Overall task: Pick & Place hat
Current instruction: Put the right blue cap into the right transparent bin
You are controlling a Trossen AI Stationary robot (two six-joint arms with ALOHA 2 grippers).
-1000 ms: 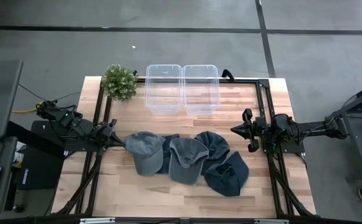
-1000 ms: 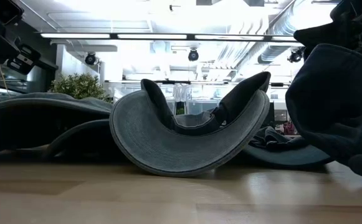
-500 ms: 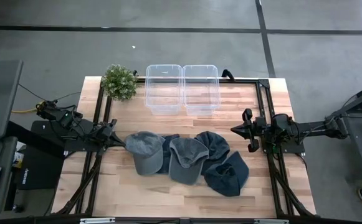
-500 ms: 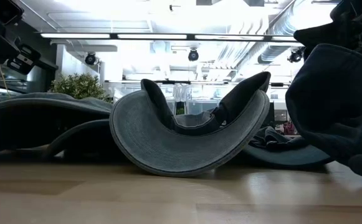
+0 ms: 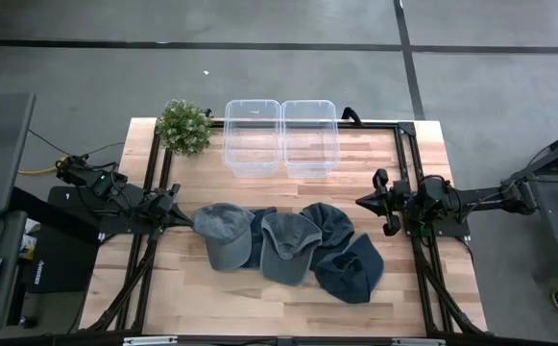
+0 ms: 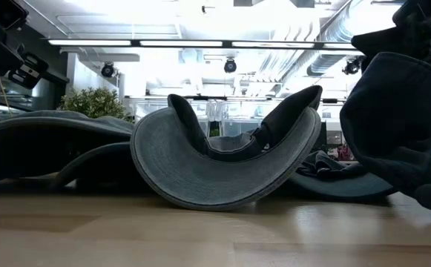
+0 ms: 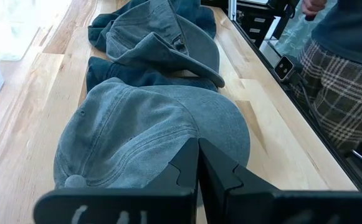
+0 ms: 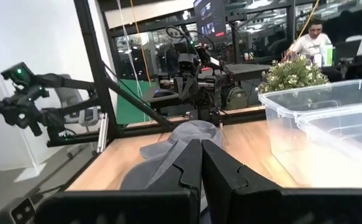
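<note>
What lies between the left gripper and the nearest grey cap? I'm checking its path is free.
Nothing: in the high view the shut left gripper sits right beside the grey cap, with no object between them.

Dark hat (image 6: 404,133) cut off (low view).

Five soft denim hats lie in a loose overlapping row across the middle of the wooden surface. The leftmost hat (image 5: 223,231) is light grey-blue, crown up, brim toward the near edge. Beside it lies a second grey-blue hat (image 5: 289,246), resting partly on a darker blue one (image 5: 331,221). The fifth hat (image 5: 352,269), dark blue and crumpled, lies nearest the front edge.
</note>
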